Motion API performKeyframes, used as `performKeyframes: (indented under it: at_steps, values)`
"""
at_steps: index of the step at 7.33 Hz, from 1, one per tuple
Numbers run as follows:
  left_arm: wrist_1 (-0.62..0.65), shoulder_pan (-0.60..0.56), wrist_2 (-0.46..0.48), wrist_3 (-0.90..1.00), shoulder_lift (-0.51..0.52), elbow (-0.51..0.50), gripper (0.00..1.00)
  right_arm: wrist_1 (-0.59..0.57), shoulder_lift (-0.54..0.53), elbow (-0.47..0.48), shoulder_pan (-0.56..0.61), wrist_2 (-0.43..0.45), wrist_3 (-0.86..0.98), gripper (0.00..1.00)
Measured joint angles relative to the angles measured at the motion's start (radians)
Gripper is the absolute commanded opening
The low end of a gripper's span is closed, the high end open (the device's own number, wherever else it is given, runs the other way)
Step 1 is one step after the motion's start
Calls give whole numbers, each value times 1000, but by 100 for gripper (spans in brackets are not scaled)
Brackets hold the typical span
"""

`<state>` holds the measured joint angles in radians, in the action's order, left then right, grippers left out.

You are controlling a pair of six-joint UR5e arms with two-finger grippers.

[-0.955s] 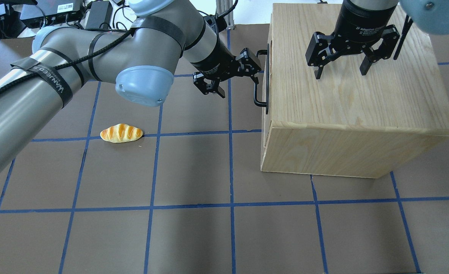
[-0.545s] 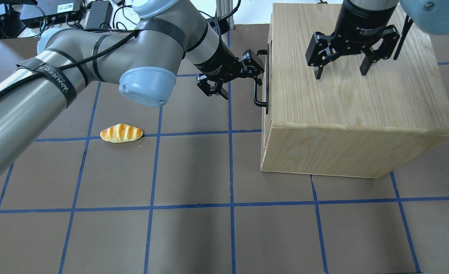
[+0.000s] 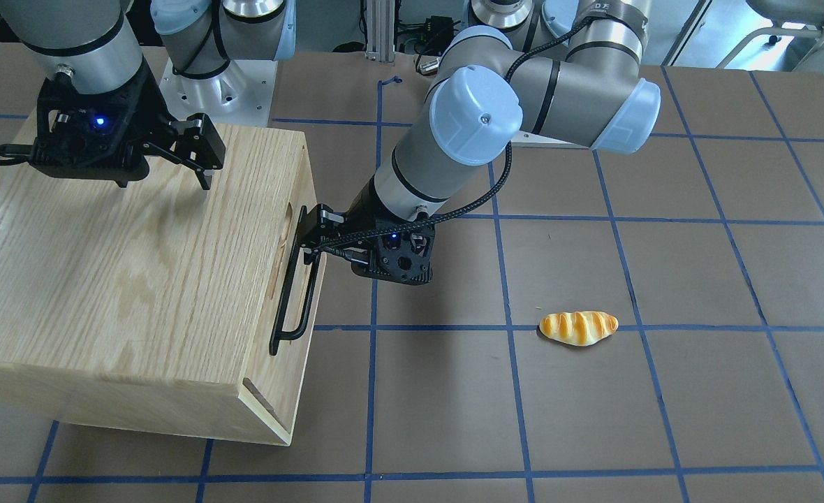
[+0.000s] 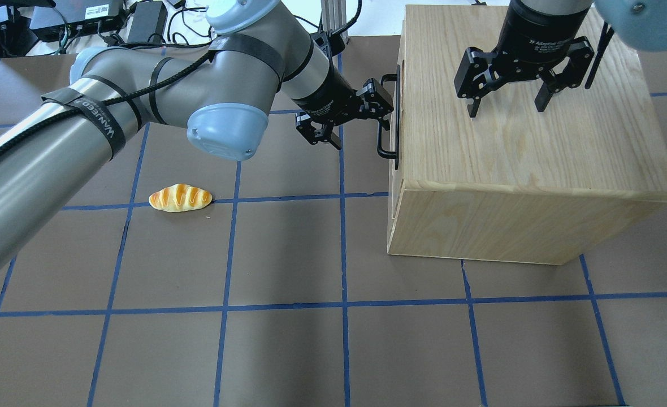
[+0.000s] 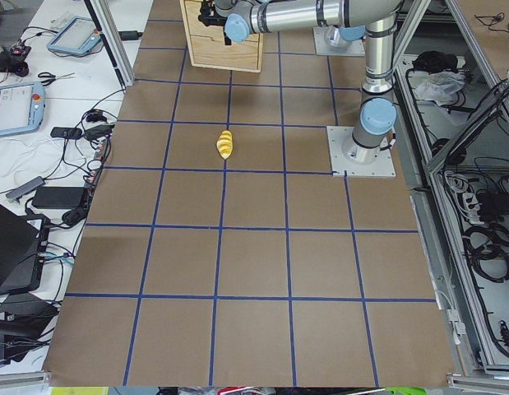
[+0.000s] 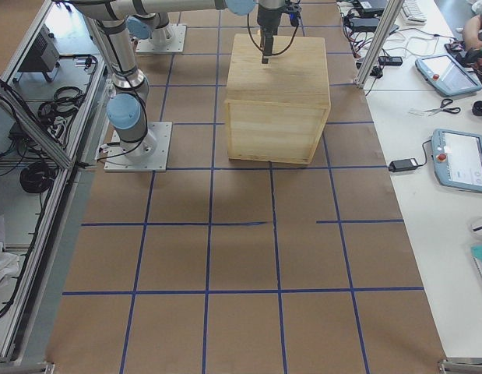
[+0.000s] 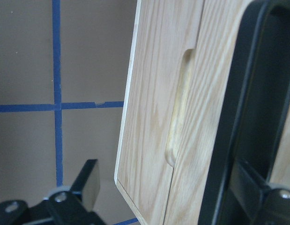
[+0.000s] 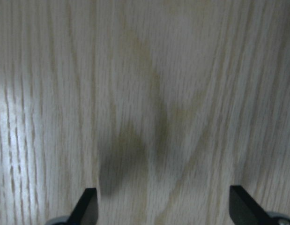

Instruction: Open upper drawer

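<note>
The upper drawer (image 3: 292, 234) sits shut in the front of the oak cabinet (image 4: 514, 141). Its front (image 7: 149, 117) has an oval slot and a long black bar handle (image 4: 387, 121). My left gripper (image 4: 370, 110) is open at the handle's far end. In the left wrist view the gripper (image 7: 173, 206) has the handle (image 7: 226, 122) between its fingers, close to the right-hand finger (image 7: 257, 194). It also shows in the front view (image 3: 312, 241). My right gripper (image 4: 506, 104) is open and empty, and hovers just over the cabinet's top (image 8: 154, 93).
A bread roll (image 4: 180, 198) lies on the brown table to the left of the cabinet, apart from both arms. It also shows in the front view (image 3: 578, 327). Blue tape lines grid the table. Cables and electronics (image 4: 85, 17) lie at the back left.
My left arm has moved only slightly, its open gripper staying at the handle. The right gripper and the drawer have not moved.
</note>
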<state>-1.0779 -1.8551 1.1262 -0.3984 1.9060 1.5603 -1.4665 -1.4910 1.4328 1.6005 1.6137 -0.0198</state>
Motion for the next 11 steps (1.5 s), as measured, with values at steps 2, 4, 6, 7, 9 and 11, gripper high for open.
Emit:
performKeyframes:
  at_steps: [2,4,6,7,9,11]
  values:
    - [1,0,3,2,6,0,100,0,0,0,1,0,0,100]
    - [2,0,7,11,12,2,100,0,0,0,1,0,1,100]
    - [0,0,35,43,0,5,100,0,0,0,1,0,1,100]
    - [0,0,47,58,-4,8,100,0,0,0,0,0,0,100]
    - [0,1,56,81,-6,10,100,0,0,0,0,0,1,100]
    - [-6,6,72,116,-13,14,100,0,0,0,0,0,0,100]
